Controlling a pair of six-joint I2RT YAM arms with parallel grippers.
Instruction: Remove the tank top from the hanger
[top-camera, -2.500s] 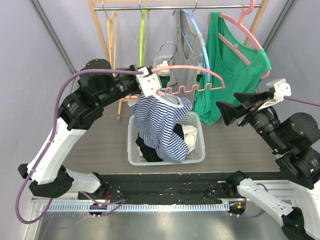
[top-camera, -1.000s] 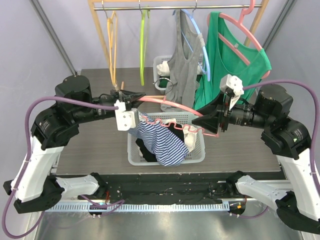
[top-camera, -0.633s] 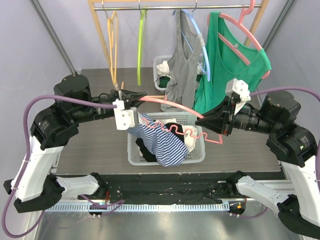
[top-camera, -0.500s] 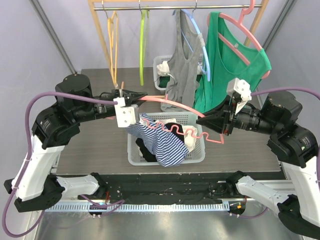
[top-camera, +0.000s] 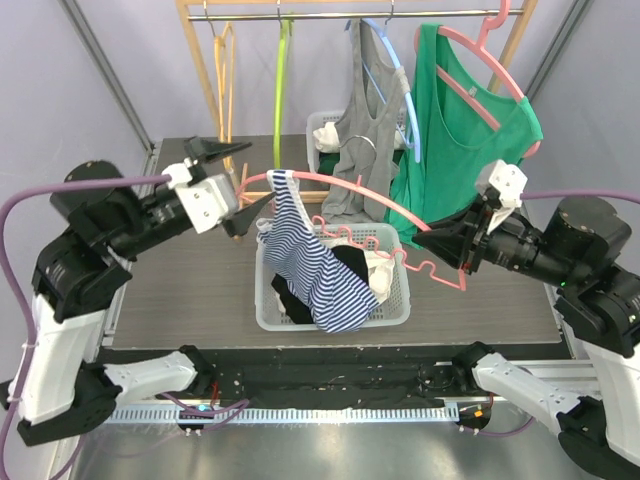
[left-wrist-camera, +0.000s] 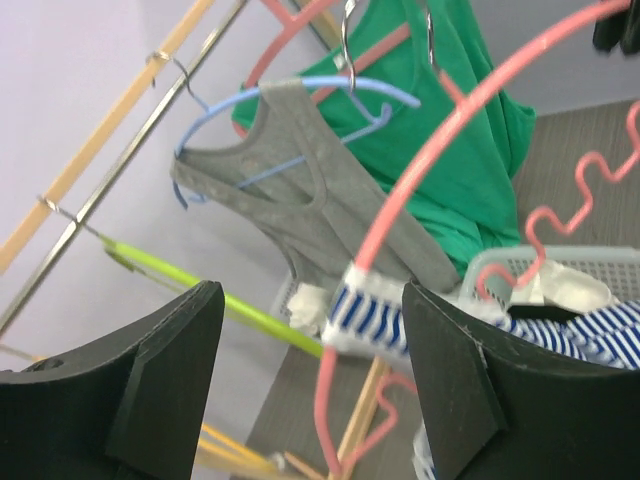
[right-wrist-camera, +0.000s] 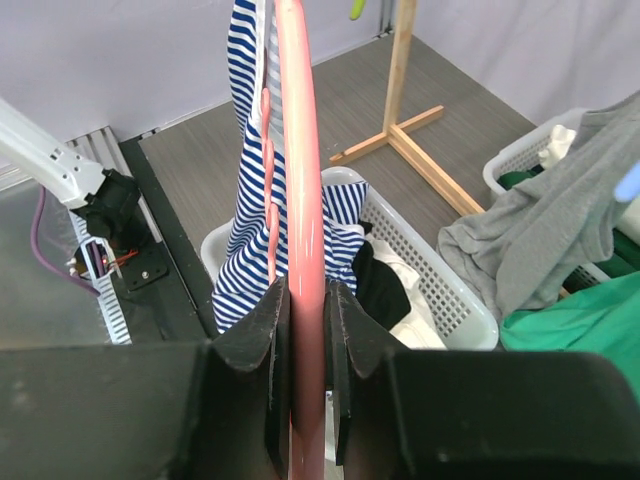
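- White laundry basket already catches the hem of the striped tank top. I judge a hasty pull would drag it out over the rim.
- Pink hanger is pinched tight in my right gripper, and one strap still loops its far end.
- My left gripper gapes wide, gripping nothing, so the strap may ride along.
- Behind, the grey tank top could snag.
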